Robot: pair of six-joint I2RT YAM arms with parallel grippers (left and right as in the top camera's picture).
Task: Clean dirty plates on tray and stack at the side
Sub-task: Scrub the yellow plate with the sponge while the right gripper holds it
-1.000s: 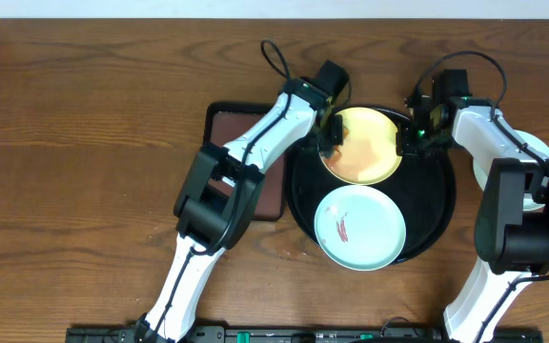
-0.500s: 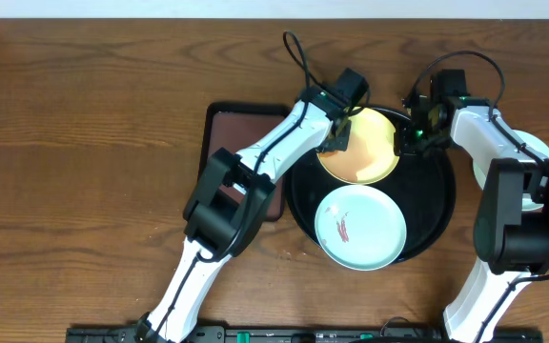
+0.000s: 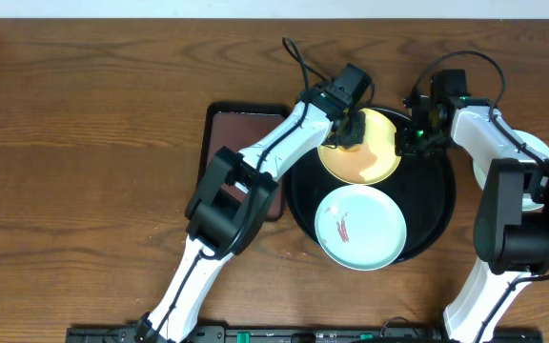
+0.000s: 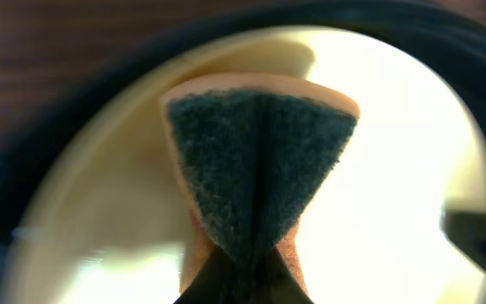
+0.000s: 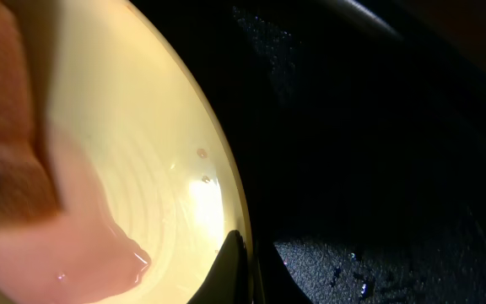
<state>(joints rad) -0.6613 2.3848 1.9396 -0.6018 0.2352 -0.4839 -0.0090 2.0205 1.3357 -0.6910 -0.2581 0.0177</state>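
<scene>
Overhead view is bright, even and sharp, with soft shadows. Left wrist view is smeared around the sponge [image 4: 260, 169], and the yellow plate [image 4: 412, 169] is blown out near white. Right wrist close-up is soft, with glare specks on the black tray [image 5: 378, 169].

Wooden table [image 3: 84, 143], small side tray [image 3: 232, 124], sponge [image 4: 260, 177].
The rectangular black side tray with a maroon inside lies on the brown table; the orange sponge, folded, shows its dark green scouring face.

L pincer [image 3: 350, 130], R pincer [image 3: 411, 139]: both clamped.
</scene>
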